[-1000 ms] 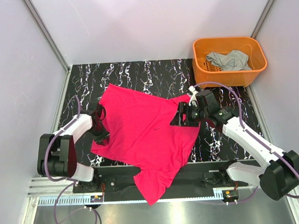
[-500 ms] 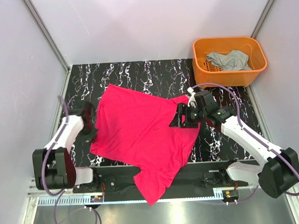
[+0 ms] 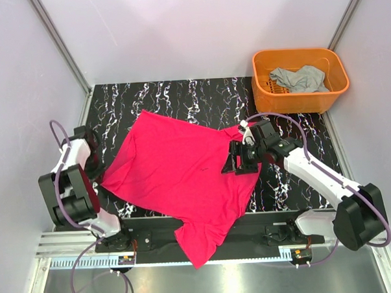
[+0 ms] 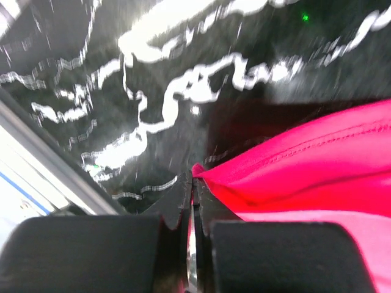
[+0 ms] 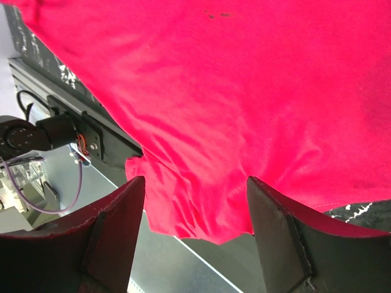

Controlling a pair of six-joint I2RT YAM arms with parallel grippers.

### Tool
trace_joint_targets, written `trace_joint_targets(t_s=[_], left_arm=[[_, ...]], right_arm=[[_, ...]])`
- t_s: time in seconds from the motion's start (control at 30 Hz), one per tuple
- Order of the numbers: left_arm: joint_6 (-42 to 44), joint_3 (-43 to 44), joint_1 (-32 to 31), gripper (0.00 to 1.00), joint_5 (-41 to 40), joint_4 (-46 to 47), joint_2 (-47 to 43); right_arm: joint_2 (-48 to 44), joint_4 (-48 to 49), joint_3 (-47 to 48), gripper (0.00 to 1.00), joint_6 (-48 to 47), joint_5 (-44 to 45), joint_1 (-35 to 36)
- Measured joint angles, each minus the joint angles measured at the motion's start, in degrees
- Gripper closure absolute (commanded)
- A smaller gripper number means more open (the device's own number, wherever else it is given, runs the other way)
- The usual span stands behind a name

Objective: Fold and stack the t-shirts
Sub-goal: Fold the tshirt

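A red t-shirt (image 3: 180, 176) lies spread across the black marbled table, one end hanging over the near edge. My left gripper (image 3: 99, 175) is at the shirt's left edge, shut on a pinch of its red cloth (image 4: 293, 171), near the table's left border. My right gripper (image 3: 238, 164) is open just above the shirt's right side; in the right wrist view its fingers (image 5: 116, 226) stand wide apart over the red cloth (image 5: 244, 110). A grey t-shirt (image 3: 299, 79) lies crumpled in the orange basket.
The orange basket (image 3: 264, 95) stands at the back right corner of the table. Metal frame posts and white walls close in the sides. A metal rail (image 3: 70, 252) runs along the near edge by the arm bases.
My left gripper has pulled the shirt's left edge outward to the left, spreading the cloth flatter. My right gripper has shifted slightly toward the near edge over the shirt's right side.
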Motion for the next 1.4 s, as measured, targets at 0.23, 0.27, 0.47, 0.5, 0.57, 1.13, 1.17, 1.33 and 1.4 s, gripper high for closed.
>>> trace_joint_targets(t_s=[0.23, 0.27, 0.47, 0.5, 0.57, 1.13, 1.17, 1.33, 1.4], left_arm=[[3.2, 3.9, 5.2, 0.87, -2.8, 1.9, 4.0], [3.8, 4.2, 6.2, 0.82, -3.4, 2.0, 4.3], [5.9, 4.9, 9.7, 0.36, -6.0, 2.6, 4.5], [5.9, 4.9, 9.8, 0.35, -6.0, 2.5, 4.1], [5.8, 4.8, 9.7, 0.35, -5.0, 2.4, 2.2], [4.7, 10.6, -13.3, 0.43, 22.3, 13.6, 5.0], [4.7, 12.2, -13.9, 0.44, 23.1, 14.7, 7.7], [3.3, 20.4, -15.2, 0.59, 26.6, 18.8, 19.8], [2.6, 23.0, -15.2, 0.55, 27.4, 19.9, 22.9]], right_arm=[[2.4, -1.8, 0.0, 0.27, -0.4, 0.7, 0.0], [2.8, -2.0, 0.0, 0.27, -0.4, 0.9, 0.0], [5.6, -4.5, 2.1, 0.28, -1.1, 4.2, -0.2], [6.2, -4.8, 2.8, 0.29, -1.2, 4.6, -0.3], [7.6, -5.4, 5.0, 0.3, -1.5, 5.7, -1.4], [19.5, -6.4, 16.4, 0.31, -3.6, 11.5, -13.8], [19.9, -6.6, 17.2, 0.31, -3.6, 12.0, -14.1], [21.2, -6.8, 21.4, 0.32, -3.7, 17.3, -14.4], [21.6, -6.3, 22.5, 0.32, -4.1, 19.5, -14.4]])
